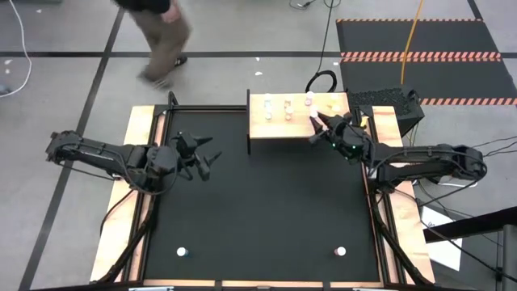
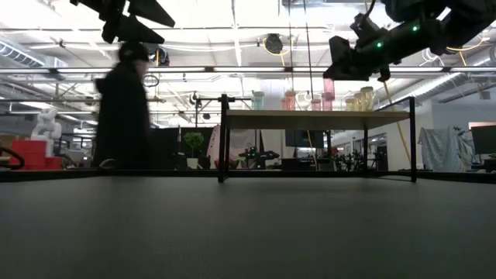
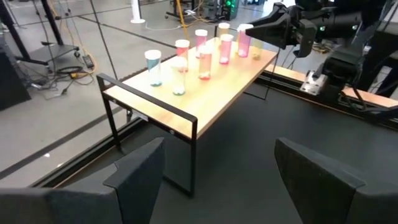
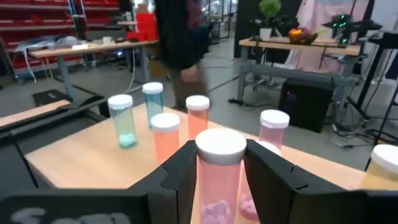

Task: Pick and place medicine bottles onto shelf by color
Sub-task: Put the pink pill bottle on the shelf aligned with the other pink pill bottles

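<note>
High view: we see two bottles (image 1: pixel 182 252) on the black counter (image 1: pixel 258 210); a person (image 1: pixel 157 32) passes. Right wrist view shows right fingers (image 4: pixel 180 168) grasping a pink bottle (image 4: pixel 219 177); left fingers (image 3: pixel 140 165) are spread, empty.

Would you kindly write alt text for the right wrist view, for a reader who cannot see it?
The right pincer grips a pink medicine bottle with a white cap, over the light-wood shelf. Beyond it stand two blue bottles, two orange ones and two other pink ones; a blurred person passes behind.
</note>
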`<action>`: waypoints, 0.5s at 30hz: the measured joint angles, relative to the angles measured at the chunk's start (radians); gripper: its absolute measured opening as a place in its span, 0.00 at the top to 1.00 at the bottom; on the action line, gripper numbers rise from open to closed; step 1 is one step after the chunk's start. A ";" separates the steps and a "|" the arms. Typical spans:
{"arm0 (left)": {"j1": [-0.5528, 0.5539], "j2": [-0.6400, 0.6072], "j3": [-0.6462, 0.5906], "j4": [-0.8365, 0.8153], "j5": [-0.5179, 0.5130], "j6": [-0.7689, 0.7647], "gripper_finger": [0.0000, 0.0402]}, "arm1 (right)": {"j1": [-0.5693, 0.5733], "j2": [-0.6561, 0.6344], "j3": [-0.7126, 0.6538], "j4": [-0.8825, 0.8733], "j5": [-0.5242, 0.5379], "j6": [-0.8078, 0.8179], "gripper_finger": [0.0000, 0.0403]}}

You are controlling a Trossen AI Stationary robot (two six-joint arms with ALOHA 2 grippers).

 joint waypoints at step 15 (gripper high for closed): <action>0.091 0.000 0.000 -0.001 -0.003 0.034 0.25 | -0.047 0.000 0.000 -0.109 -0.055 0.034 0.71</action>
